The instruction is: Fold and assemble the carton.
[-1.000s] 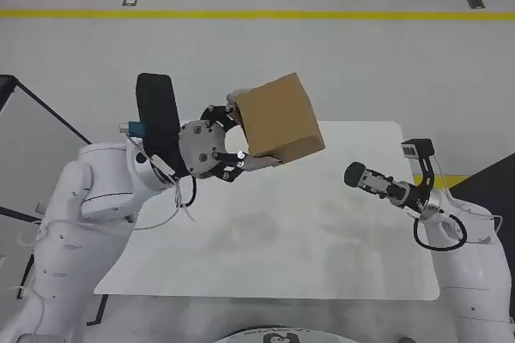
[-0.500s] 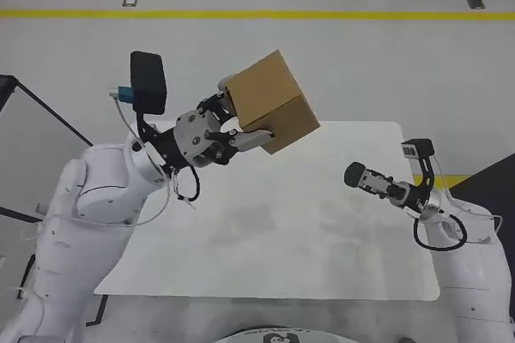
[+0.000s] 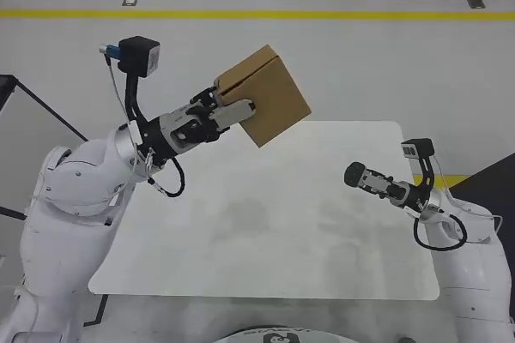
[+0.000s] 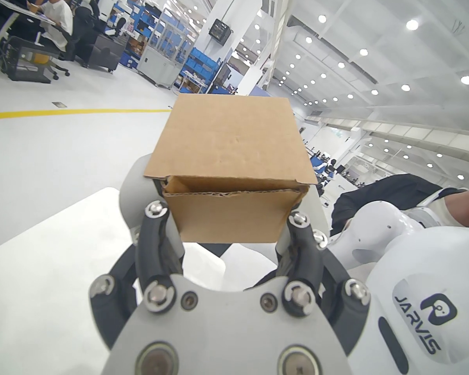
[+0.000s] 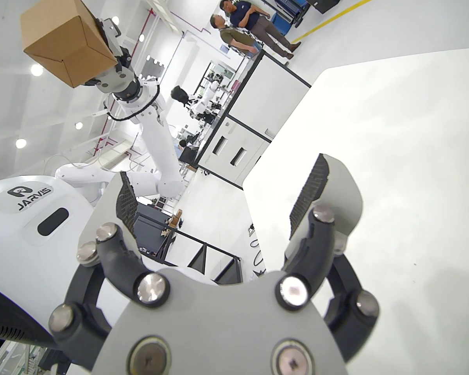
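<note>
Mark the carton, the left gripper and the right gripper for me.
carton (image 3: 267,96), top view, on its broad upper face.
left gripper (image 4: 226,218), left wrist view, midway between the jaws clamping the carton.
right gripper (image 5: 222,176), right wrist view, midway between the open jaws.

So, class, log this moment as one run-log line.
left pincer: shut on box | box: folded, lifted clear of table | right pincer: open, empty, above table
</note>
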